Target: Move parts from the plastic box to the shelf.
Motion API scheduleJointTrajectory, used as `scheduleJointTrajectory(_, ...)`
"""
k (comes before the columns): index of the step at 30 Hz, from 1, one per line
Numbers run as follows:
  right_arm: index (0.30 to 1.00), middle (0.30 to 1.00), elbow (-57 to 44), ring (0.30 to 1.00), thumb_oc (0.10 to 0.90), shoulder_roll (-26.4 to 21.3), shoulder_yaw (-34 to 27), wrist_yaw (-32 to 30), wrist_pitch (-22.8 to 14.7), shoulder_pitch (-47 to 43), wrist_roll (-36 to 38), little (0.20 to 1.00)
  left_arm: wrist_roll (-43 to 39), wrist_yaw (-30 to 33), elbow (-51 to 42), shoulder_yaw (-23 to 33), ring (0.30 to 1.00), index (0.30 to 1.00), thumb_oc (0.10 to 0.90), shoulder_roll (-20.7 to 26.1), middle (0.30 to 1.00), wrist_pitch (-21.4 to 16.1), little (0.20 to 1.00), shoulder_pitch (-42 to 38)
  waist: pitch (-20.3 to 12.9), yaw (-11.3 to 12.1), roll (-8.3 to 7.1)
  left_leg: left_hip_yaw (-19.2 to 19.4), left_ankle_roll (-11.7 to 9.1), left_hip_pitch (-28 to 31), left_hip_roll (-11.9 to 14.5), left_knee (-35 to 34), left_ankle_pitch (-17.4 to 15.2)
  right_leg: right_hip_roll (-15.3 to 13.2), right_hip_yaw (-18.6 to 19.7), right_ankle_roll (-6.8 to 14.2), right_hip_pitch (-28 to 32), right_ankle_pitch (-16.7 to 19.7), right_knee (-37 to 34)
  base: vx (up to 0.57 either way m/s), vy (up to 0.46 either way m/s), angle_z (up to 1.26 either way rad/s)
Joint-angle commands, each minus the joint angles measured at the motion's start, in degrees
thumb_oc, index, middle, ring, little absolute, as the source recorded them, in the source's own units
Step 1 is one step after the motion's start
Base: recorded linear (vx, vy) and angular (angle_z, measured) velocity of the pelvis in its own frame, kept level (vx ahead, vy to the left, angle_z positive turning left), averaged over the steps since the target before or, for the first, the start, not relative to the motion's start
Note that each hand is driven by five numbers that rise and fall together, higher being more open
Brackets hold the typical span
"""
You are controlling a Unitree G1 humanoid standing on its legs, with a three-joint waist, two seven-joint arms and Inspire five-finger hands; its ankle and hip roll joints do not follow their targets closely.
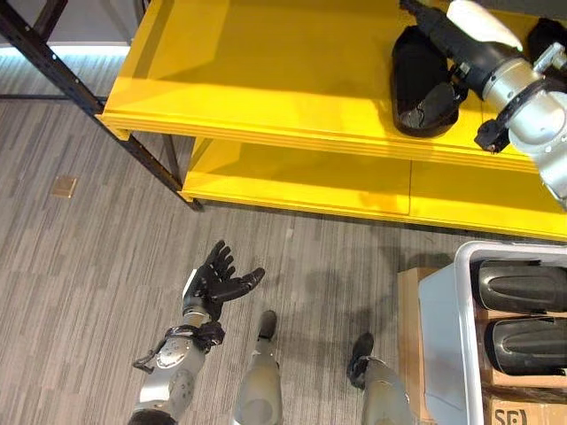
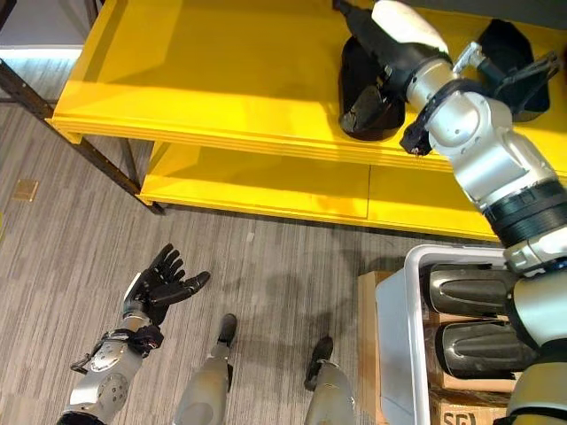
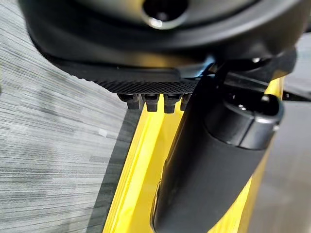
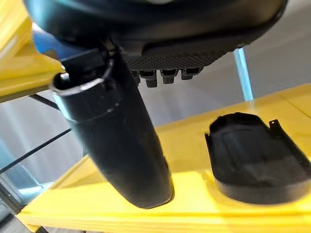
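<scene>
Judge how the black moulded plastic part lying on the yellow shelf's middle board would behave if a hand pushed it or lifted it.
The black moulded plastic part looks like a thin hollow shell, so probably stiff yet light. It sits low and broad on the yellow shelf, so it would likely slide rather than tip or roll. Its smooth curved surface may be slippery to hold.

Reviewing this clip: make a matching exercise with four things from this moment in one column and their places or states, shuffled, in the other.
1. black moulded plastic part
2. white plastic box
3. left hand
4. right hand

A. over the grey floor, fingers spread, holding nothing
B. on the floor at the right, with dark parts inside
C. lying on the yellow shelf's middle board
D. up at the yellow shelf, beside a part

Pairs: 1-C, 2-B, 3-A, 4-D
</scene>
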Motion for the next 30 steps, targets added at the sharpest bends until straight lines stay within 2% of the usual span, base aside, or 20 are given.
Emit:
scheduleJointTrajectory(1,1.000,1.000,-1.02,1.000,0.900,0.47,-3.45,-3.72,-2.35,-0.05,-2.06,1.000,2.95,-0.54,-2.98,-0.75,1.000,1.000,0.900,2.52,1.000,-3.23,1.000,0.79,-10.55,-0.68,-2.95,0.31,-0.60,9.00,3.24,-2.09,-6.15,-2.61,4.50,4.15,5.66,6.01,-9.30,0.08,0.073,-0.14)
scheduleJointTrajectory(5,1.000,1.000,-4.72,1.000,0.900,2.78,-9.13,-3.04,-2.47,8.83,-4.27,1.000,4.54,-0.59,-2.25,-0.38,1.000,1.000,0.900,1.46,1.000,-2.87,1.000,1.36,-12.16,-1.54,-3.18,1.53,-0.31,11.62,3.28,-2.90,-6.81,-2.43,5.17,4.53,7.98,6.50,-11.34,0.05,0.038,-0.12)
scheduleJointTrajectory(9,1.000,1.000,-4.98,1.000,0.900,4.13,-10.98,-2.77,-2.29,12.87,-7.60,1.000,5.54,-0.46,-1.53,0.01,1.000,1.000,0.900,1.07,1.000,-2.73,1.000,1.57,-12.81,-1.92,-3.22,2.44,0.02,12.78,3.29,-2.88,-7.50,-2.38,5.96,4.70,8.26,6.51,-11.27,0.03,0.027,-0.16)
scheduleJointTrajectory(20,1.000,1.000,-2.67,1.000,0.900,8.43,-12.83,-4.67,-1.51,17.23,-18.42,1.000,6.93,0.31,-0.28,0.28,1.000,1.000,0.900,-0.38,1.000,-2.54,1.000,2.40,-12.79,-2.39,-2.37,3.19,0.08,13.22,3.76,-3.35,-7.33,-2.01,6.72,4.59,7.61,5.90,-10.67,0.00,-0.004,-0.08)
scheduleJointTrajectory(25,1.000,1.000,-2.43,1.000,0.900,10.66,-13.34,-4.79,-1.34,18.72,-19.26,1.000,7.38,0.16,0.10,-0.09,1.000,1.000,0.900,-0.77,1.000,-2.32,1.000,2.68,-12.76,-2.44,-1.70,3.00,-0.20,13.34,4.25,-4.18,-6.44,-1.47,6.85,4.32,7.39,5.33,-10.38,-0.01,-0.016,0.00)
scheduleJointTrajectory(30,1.000,1.000,-1.86,1.000,0.900,10.89,-12.65,-4.60,-1.47,18.99,-19.72,1.000,7.53,0.11,0.05,-0.24,1.000,1.000,0.900,-0.68,1.000,-2.30,1.000,2.85,-12.79,-2.63,-1.02,2.76,-0.79,13.43,5.11,-4.64,-5.47,-0.56,7.11,3.67,6.76,3.68,-8.43,-0.03,-0.072,-0.01)
